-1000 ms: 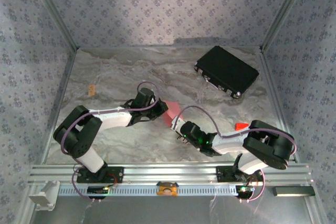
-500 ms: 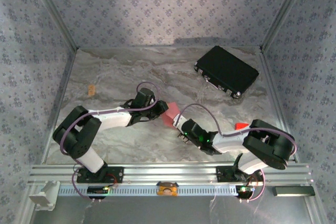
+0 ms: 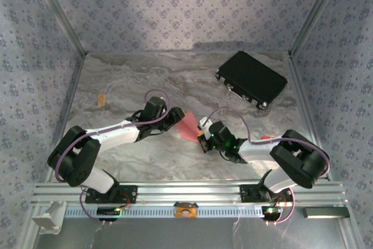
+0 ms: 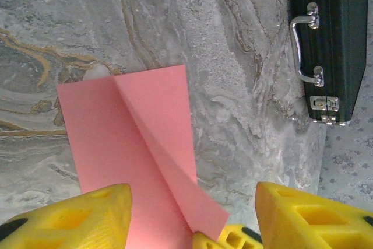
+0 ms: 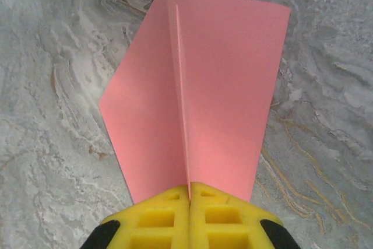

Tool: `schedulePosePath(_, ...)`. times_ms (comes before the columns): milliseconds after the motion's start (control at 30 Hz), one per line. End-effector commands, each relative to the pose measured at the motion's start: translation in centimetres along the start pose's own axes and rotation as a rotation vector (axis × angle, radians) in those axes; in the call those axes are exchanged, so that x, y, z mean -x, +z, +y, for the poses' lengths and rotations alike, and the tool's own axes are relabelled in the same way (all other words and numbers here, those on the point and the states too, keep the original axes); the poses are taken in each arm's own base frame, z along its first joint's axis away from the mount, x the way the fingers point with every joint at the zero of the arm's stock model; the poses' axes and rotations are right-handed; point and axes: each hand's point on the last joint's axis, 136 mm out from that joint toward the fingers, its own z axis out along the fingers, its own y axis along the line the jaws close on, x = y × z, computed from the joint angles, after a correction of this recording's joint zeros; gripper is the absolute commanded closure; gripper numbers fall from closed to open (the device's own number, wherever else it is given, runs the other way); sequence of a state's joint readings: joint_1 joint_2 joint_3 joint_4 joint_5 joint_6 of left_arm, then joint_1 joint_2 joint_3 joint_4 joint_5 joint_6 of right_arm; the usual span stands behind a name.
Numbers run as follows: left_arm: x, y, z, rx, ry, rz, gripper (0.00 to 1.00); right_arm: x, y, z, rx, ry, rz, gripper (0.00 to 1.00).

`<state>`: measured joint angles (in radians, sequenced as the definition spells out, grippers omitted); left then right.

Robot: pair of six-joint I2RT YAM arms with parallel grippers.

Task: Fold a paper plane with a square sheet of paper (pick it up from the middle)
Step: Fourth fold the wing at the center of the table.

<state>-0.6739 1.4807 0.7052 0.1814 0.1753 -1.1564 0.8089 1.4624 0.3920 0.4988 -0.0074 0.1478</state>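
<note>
Pinching the square sheet of paper (image 5: 221,86) by its centre crease, the right gripper (image 5: 189,199) is pressed together, so the fold stands up mid-frame in the top view, while the left gripper (image 4: 195,217) hangs spread around the sheet's near end, likely to grip it.

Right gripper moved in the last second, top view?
Barely. The right gripper has stayed nearly in place.
</note>
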Motion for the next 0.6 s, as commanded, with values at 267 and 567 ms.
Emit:
schedulePosePath(267, 0.16, -0.24, 0.82, 0.023, 0.003, -0.010, 0.42, 1.78, 0.30, 1.39, 0.245, 0.311, 0.019, 1.00)
schedulePosePath(567, -0.05, -0.07, 0.66, 0.009, 0.005, 0.002, 0.43, 1.95, 0.67, 1.18, 0.287, 0.365, 0.041, 1.00)
